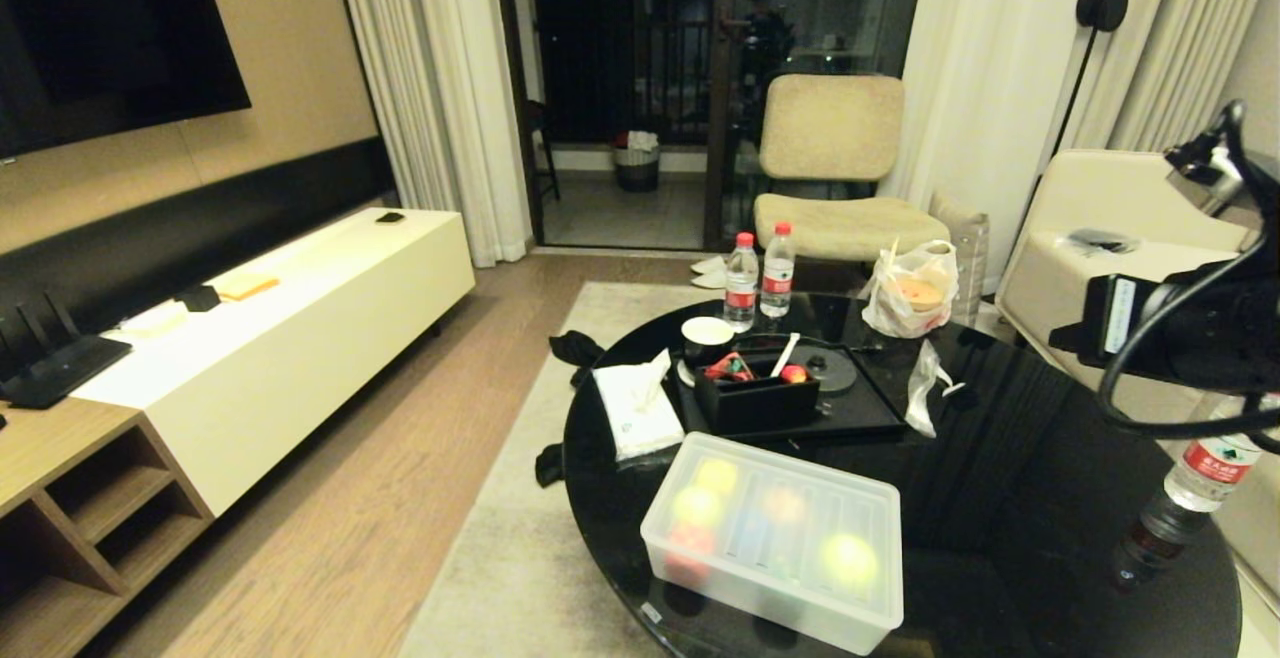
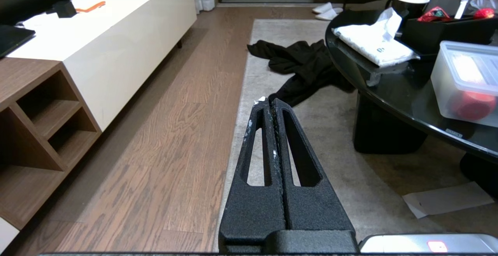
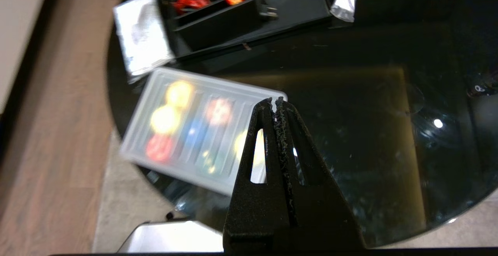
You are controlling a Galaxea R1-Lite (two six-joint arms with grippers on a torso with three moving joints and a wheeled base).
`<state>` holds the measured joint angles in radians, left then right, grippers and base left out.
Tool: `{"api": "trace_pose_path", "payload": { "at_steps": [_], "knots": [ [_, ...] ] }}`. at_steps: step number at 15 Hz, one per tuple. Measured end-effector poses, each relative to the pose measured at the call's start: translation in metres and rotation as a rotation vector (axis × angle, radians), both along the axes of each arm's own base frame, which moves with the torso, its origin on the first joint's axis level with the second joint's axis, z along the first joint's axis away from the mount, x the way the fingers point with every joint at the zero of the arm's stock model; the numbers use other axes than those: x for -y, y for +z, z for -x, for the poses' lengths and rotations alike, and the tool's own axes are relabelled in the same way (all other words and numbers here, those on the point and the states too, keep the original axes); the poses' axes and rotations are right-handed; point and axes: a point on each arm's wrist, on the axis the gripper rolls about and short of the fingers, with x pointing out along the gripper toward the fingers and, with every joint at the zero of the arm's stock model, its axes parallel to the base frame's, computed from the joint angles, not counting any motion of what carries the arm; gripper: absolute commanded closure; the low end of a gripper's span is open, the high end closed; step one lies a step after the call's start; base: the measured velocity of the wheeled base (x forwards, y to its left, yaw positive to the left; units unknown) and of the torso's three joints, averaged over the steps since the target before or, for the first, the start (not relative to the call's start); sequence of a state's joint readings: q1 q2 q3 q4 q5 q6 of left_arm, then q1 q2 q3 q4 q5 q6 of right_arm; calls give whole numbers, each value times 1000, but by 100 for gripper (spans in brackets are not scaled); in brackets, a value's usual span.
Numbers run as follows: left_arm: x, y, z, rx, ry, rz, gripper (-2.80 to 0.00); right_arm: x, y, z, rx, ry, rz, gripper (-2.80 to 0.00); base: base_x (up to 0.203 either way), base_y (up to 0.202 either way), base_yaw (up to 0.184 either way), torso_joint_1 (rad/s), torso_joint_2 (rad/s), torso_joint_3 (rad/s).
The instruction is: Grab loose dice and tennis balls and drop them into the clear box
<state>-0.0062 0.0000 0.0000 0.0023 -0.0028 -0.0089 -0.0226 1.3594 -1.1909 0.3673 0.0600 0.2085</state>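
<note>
lid on, the clear box (image 1: 775, 542) sits at the near edge of the round black table (image 1: 1010, 478), with blurred yellow-green tennis balls (image 1: 849, 558) showing through its frosted plastic. right gripper (image 3: 275, 104) hangs above the table beside the box, clenched and empty. left gripper (image 2: 267, 101), also clenched, points over the rug (image 2: 330, 131) off the table's left side.

One clear box (image 1: 775, 538) is sitting lidded just beyond the right claw (image 3: 274, 102), showing three tennis balls (image 1: 849, 558); three water bottles (image 1: 741, 283) are standing on the counter (image 1: 1000, 458).
</note>
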Motion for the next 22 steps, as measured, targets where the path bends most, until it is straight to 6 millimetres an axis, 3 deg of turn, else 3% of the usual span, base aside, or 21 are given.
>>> {"api": "trace_pose_path", "payload": {
  "at_steps": [3, 6, 9, 11, 16, 22],
  "knots": [
    [0, 0, 0, 0, 0, 0, 0, -2, 11, 58, 59, 18, -7, 0, 0, 0, 0, 0, 0, 0],
    [0, 0, 0, 0, 0, 0, 0, -3, 4, 122, 98, 20, 19, 0, 0, 0, 0, 0, 0, 0],
    [0, 0, 0, 0, 0, 0, 0, -3, -17, 178, 90, -16, 50, 0, 0, 0, 0, 0, 0, 0],
    [0, 0, 0, 0, 0, 0, 0, -3, -37, 204, 91, -54, 73, 0, 0, 0, 0, 0, 0, 0],
    [0, 0, 0, 0, 0, 0, 0, -3, -96, 241, 92, -67, 86, 0, 0, 0, 0, 0, 0, 0],
    [0, 0, 0, 0, 0, 0, 0, -3, -158, 237, 164, -66, 89, 0, 0, 0, 0, 0, 0, 0]
  ]
}}
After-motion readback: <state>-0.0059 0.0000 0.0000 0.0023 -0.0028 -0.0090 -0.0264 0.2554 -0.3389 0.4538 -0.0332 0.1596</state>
